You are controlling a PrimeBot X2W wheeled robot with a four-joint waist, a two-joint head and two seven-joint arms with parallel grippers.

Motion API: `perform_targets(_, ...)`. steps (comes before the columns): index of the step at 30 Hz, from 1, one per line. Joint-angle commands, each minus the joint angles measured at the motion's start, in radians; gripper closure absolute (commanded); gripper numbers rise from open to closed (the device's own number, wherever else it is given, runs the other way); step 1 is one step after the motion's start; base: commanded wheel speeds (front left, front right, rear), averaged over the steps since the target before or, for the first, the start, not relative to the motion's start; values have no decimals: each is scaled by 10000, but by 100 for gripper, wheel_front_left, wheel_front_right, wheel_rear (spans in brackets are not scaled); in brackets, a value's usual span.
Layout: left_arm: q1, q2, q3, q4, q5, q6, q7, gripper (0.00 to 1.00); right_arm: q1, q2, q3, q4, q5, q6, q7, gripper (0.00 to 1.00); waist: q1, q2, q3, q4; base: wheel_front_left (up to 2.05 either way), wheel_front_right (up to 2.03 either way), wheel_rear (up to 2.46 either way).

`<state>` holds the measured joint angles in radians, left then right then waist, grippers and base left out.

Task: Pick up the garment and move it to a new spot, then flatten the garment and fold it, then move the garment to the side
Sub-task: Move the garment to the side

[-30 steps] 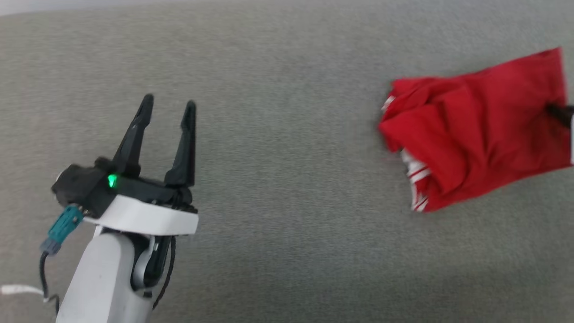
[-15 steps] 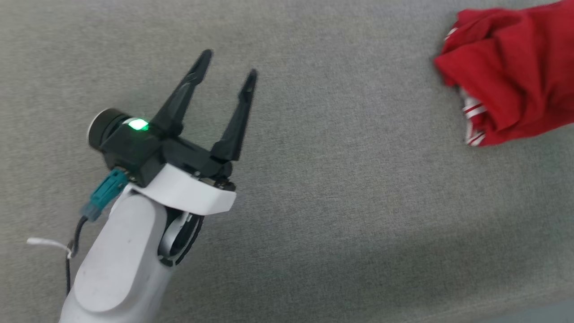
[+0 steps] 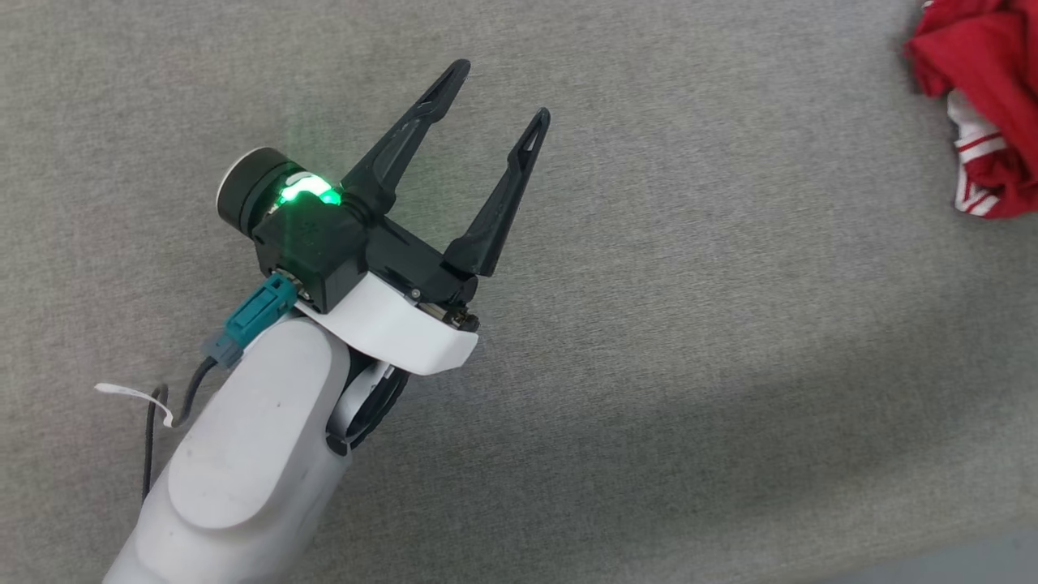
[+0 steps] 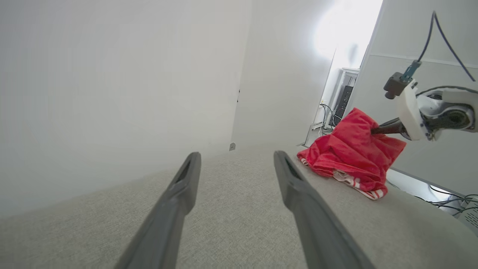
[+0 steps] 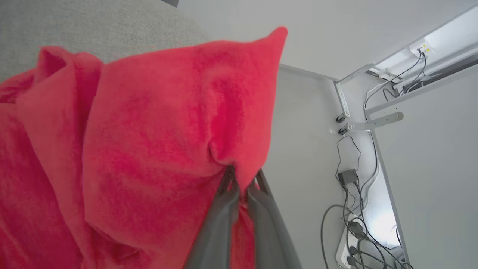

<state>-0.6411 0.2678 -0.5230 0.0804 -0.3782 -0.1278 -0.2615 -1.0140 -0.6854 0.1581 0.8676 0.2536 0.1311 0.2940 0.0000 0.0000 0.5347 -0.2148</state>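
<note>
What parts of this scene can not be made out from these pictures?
Head view: most of the garment is cut off by the top and right edges.
Right wrist view: the fingertips of the right gripper are buried in red folds, so how much cloth it pinches is hidden.
Right wrist view: the near cloth hides the sleeves and neck.
Left wrist view: the garment's own bunched folds hide its far side.
</note>
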Motion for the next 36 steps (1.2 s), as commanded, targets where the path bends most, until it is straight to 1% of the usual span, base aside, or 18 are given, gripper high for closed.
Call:
perform_targets(1,-137,30,-17,32,-92,-31,-45,0,-65,131,-31,155,-151,-7,-95,100,0,0,42,78,0,0,0)
perform_targets(3,-166,12,-26,51,-150,-31,-45,0,-227,350,-301,633,-383,-7,-289,100,0,0,72,179,0,0,0)
perform_targets(5,-143,33,42,57,-200,-31,-45,0,-327,476,-542,1049,-651,-7,-448,86,0,0,67,266,0,0,0)
perform_targets(6,-105,38,117,52,-219,-31,-45,0,-387,554,-635,1210,-753,-7,-568,76,0,0,64,300,0,0,0)
perform_targets(7,-61,59,177,36,-238,-31,-45,0,-449,608,-746,1373,-864,-7,-649,54,0,0,56,322,0,0,0)
perform_targets(8,-8,71,264,18,-252,-31,-45,0,-492,643,-822,1503,-960,-7,-712,12,0,0,42,338,0,0,0)
perform_targets(9,43,98,346,-6,-240,-31,-45,0,-568,670,-892,1620,-1024,-7,-802,0,0,0,23,349,0,0,0)
perform_targets(17,607,234,1276,-60,-98,-31,-45,0,-723,912,-1327,2118,-1202,-7,-1532,0,0,0,-373,276,0,0,0)
perform_targets(20,881,142,1754,17,-56,-31,-45,0,-601,979,-1425,2221,-1151,-7,-1853,0,0,0,-592,260,0,0,0)
perform_targets(22,1072,85,2038,51,-60,-31,-45,0,-496,1146,-1441,2214,-991,-7,-2107,0,0,0,-775,255,0,0,0)
perform_targets(30,1968,-79,3303,-11,238,-31,-45,0,287,1738,-804,1440,-159,-7,-3503,0,0,0,-1656,271,0,0,0)
perform_targets(34,2475,-347,4185,99,527,-18,-45,0,823,2124,-311,827,331,-7,-4103,0,0,0,-2133,264,0,0,0)
perform_targets(35,2475,-347,4185,99,527,-18,-45,0,823,2124,-311,827,331,-7,-4103,0,0,0,-2133,264,0,0,0)
perform_targets(36,2622,-448,4406,128,554,-1,-45,0,973,2220,-164,675,456,-7,-4262,0,0,0,-2253,265,0,0,0)
